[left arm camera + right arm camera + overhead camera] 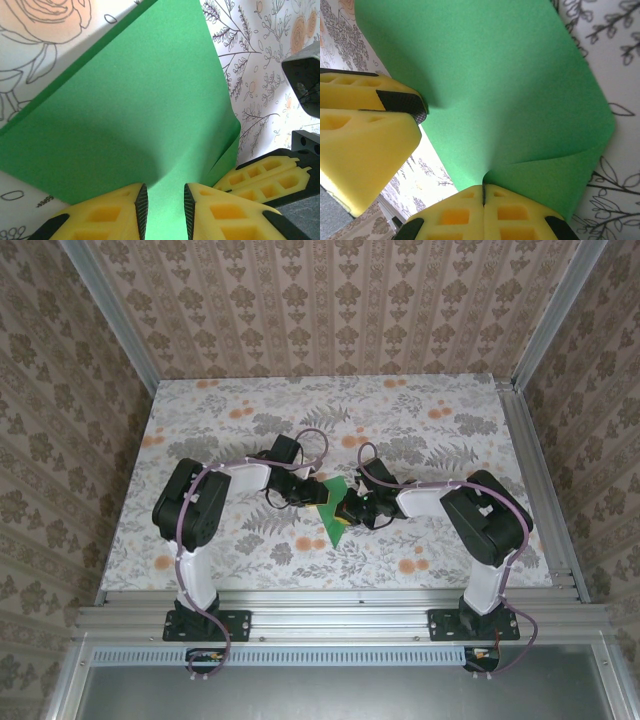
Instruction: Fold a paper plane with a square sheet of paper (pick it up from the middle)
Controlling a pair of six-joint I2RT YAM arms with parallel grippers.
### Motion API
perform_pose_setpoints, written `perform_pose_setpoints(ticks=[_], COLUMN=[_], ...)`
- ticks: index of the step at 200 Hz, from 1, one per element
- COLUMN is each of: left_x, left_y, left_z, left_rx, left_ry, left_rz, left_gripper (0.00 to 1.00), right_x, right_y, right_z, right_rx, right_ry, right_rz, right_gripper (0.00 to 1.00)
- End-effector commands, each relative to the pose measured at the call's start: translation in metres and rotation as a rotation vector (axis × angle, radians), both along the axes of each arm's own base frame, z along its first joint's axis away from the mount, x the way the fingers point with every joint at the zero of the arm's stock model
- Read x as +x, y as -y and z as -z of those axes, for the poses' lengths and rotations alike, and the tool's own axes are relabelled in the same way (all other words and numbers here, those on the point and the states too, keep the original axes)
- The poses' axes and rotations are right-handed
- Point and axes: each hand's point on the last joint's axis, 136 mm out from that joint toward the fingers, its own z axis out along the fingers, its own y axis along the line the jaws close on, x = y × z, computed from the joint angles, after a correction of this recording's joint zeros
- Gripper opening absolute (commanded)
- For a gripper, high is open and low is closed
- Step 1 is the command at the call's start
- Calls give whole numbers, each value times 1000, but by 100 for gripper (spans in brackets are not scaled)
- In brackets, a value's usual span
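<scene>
At the left, note the left gripper (163, 195) with jaws a little apart, straddling the paper (150, 110) rather than pinching it, with green showing through the gap. Keep it low and steady as a guide. Close only once the edges line up.

In the middle of the table (420, 430), find the paper between the two arms, bent rather than flat, with one flap curling over near the right fingers. Judge this as an early fold, far from a finished plane. Bring edge to edge squarely before pressing down, to avoid a skewed crease that would likely spoil the later folds.

At the right, note the right gripper (483, 189) pressed together on the paper, nipping a curled fold at the very tips. Hold that pinch firm but move slowly, so as not to tear or buckle so thin a sheet by pulling against the other arm. Mind the yellow fingers, already just beside each other, and avoid knocking them together.
</scene>
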Motion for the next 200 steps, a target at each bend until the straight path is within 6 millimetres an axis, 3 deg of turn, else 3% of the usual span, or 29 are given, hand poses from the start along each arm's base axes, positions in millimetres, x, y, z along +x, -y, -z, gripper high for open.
perform_pose_setpoints(ticks=[1, 200], left_x=[-18, -23], left_y=[-7, -8], left_z=[17, 19], left_rx=[42, 40], left_ry=[-54, -66], left_rz=[15, 21], left_gripper=[29, 29], right_x=[4, 1], right_y=[0, 5], right_z=[4, 24], right_rx=[-24, -70], right_ry=[4, -30], right_rz=[17, 37], right_gripper=[6, 10])
